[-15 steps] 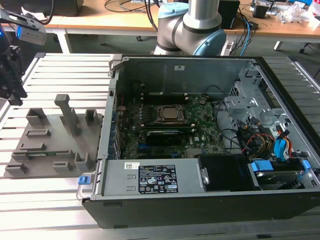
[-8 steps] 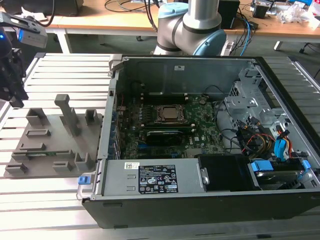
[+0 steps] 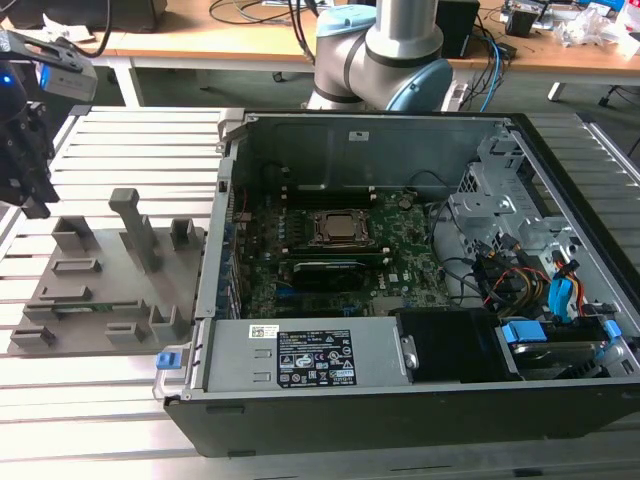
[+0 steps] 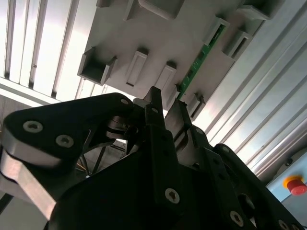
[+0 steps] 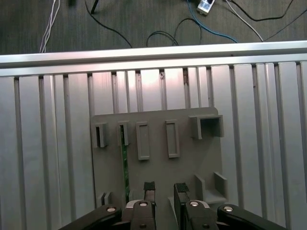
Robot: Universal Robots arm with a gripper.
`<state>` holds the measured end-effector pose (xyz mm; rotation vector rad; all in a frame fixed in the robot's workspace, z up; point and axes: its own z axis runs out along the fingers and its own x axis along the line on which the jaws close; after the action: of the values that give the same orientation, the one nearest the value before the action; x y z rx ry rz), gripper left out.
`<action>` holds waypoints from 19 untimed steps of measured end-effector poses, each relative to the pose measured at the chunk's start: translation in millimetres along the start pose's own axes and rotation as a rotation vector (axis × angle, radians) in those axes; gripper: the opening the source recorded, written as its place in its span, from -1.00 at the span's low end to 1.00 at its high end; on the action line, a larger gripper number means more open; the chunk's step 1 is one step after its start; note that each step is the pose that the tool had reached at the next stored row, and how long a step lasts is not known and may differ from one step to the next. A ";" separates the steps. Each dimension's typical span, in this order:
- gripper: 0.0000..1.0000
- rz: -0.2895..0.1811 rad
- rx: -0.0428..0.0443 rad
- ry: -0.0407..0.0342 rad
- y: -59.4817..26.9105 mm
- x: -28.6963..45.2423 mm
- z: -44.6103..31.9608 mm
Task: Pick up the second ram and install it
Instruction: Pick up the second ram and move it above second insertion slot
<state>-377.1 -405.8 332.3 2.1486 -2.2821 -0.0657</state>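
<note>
One green memory stick (image 5: 124,165) stands on edge in the grey tray (image 5: 196,158) | my gripper (image 5: 164,189) hovers above the tray, narrowly open, empty, its gap not over the stick | risk: if I descend misaligned, a jaw could hit and tip it

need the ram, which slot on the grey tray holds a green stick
The narrow slot beside the two empty rectangular frames: the second ram sits in it; other holders on the grey tray are bare.
</note>
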 end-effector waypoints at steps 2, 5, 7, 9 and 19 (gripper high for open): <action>-0.40 -0.001 0.0000 0.0000 -0.1 0.1 2.0; -0.40 -0.001 0.0000 0.0000 -0.2 0.1 4.5; -0.40 -0.002 0.0000 0.0000 -0.2 0.1 6.1; -0.40 -0.002 -0.0001 0.0001 -0.2 0.2 7.1; -0.40 -0.005 -0.0001 0.0001 -0.5 0.3 14.0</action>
<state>-377.1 -405.8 318.3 2.1544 -2.2766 -0.0657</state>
